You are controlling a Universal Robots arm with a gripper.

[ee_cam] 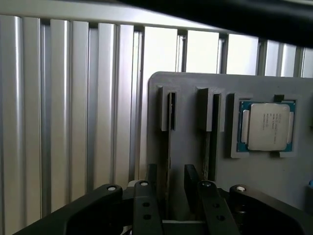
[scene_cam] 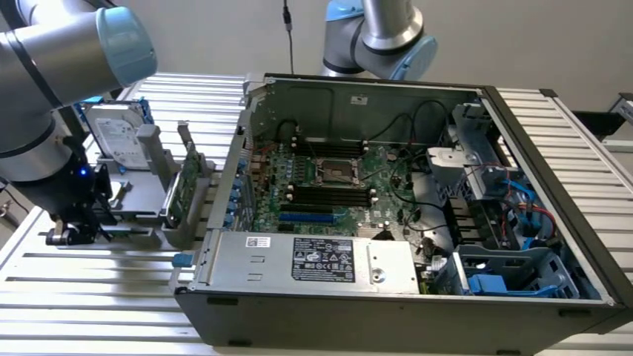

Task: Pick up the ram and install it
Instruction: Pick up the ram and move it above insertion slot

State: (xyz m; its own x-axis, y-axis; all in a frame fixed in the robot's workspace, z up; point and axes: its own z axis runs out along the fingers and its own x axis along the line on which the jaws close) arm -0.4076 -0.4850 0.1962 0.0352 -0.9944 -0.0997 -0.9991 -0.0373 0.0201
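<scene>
Two narrow slots are cut in a grey holder (ee_cam: 190, 98) that lies on the ribbed metal table (ee_cam: 73, 98). The ram (ee_cam: 170, 147) stands on edge in one of them and shows in the wrist view as a thin dark line. Whether the neighbouring slot (ee_cam: 211, 137) holds a second stick cannot be told. A processor chip (ee_cam: 266, 126) sits in a recess of the same holder, just beside the slots.

Gripper (ee_cam: 171, 171): jaws stand part open and hold nothing. Its two dark fingers (ee_cam: 152, 178) straddle the ram's line, one on each flat side, and no contact is evident. In the exterior view the gripper (scene_cam: 74, 230) hangs low over the holder at that view's left. It is well apart from the open computer case (scene_cam: 396, 297) and near the silver hard drive (scene_cam: 117, 137).

Installation site: the motherboard (scene_cam: 327, 178) lies exposed in the case, and its long black slots (scene_cam: 331, 194) appear unoccupied. No part of the task's placement is done.

Handling assessment, as judgement: the stick is light, thin and stiff along its length, but brittle under twist or bending. Its chips and contact edge are vulnerable to scraping. The sound hold is across the two flat faces near the middle of the upper edge, squarely, with moderate pressure. An off-centre or skewed grip would likely let it pivot or jam in the slot.
</scene>
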